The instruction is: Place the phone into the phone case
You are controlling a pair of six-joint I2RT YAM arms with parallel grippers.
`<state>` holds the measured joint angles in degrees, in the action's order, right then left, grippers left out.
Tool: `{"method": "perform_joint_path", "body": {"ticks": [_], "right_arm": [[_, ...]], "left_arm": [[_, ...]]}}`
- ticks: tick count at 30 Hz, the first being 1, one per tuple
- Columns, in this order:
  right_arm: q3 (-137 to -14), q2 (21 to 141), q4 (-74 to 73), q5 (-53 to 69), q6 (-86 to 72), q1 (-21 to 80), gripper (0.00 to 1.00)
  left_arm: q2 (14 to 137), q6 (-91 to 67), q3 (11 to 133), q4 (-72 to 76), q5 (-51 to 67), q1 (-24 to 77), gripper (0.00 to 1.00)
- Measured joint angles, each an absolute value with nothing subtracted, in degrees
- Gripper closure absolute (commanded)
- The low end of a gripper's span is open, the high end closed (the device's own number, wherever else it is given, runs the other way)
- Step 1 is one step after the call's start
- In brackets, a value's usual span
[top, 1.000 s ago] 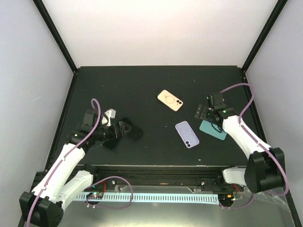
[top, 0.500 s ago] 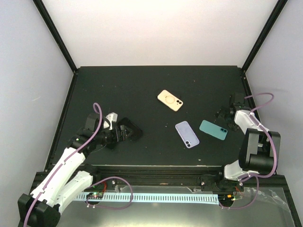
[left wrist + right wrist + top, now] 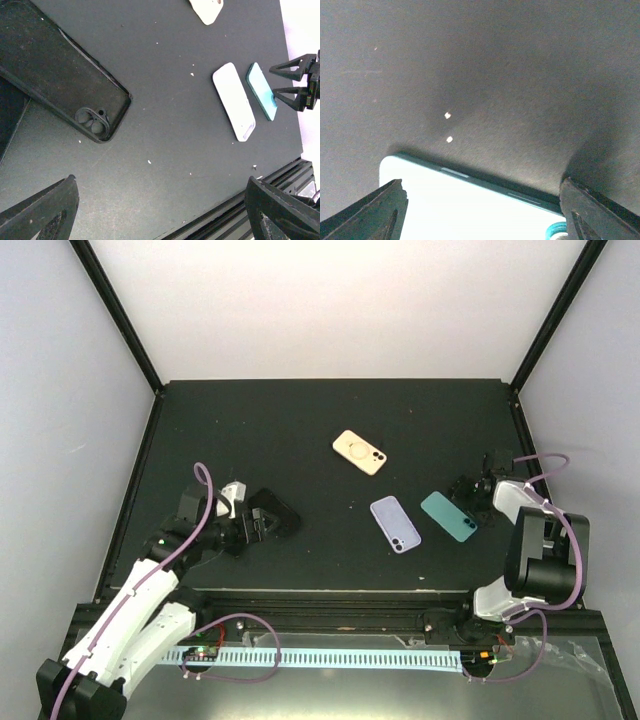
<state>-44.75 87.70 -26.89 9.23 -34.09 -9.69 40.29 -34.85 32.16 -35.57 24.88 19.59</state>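
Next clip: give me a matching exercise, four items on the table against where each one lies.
1. empty black phone case
2. lilac phone
3. teal phone
4. beige ring-marked phone case

A. farthest from the arm bases
B. at the right arm's fingers
C. nearest the left arm's fingers
D. between the black case and the teal phone

Pairs: 1-C, 2-D, 3-B, 4-A

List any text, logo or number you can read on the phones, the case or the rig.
None can be read.
The black case, beige phone, lilac phone and teal phone show no lettering in any view. The beige phone bears only a plain ring.
Any marking on the small board at the near rail is too small to read.
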Motion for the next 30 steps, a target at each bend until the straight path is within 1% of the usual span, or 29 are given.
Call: {"method": "perform_joint_path", "body": {"ticks": [4,12,14,19,24,30], "right_arm": [[-42.1,85.4,-25.1,12.5,-35.1,-8.8,0.16],[-39.3,83.0,-23.1,15.7,-37.0,-1.9,0.17],[-39.2,83.0,-22.4,15.9,-37.0,-0.4,0.17],[-40.0,84.5,-21.3,15.7,-36.5,4.6,0.25],[-42.5,87.3,-21.4,13.6,-36.1,10.0,0.26],[-43.1,87.8,-21.6,11.3,-37.4,18.5,0.28]], "left_arm": [[39.3,-35.2,31.5,-35.5,24.8,19.6,0.08],[38.6,-36.1,30.5,-35.6,24.7,19.6,0.08],[38.6,-36.2,30.5,-35.6,24.7,19.6,0.08],[37.8,-36.5,30.5,-35.7,24.6,19.7,0.08],[37.3,-36.8,30.5,-36.0,24.4,20.0,0.08],[37.1,-37.1,30.5,-36.1,24.2,20.0,0.08]]}}
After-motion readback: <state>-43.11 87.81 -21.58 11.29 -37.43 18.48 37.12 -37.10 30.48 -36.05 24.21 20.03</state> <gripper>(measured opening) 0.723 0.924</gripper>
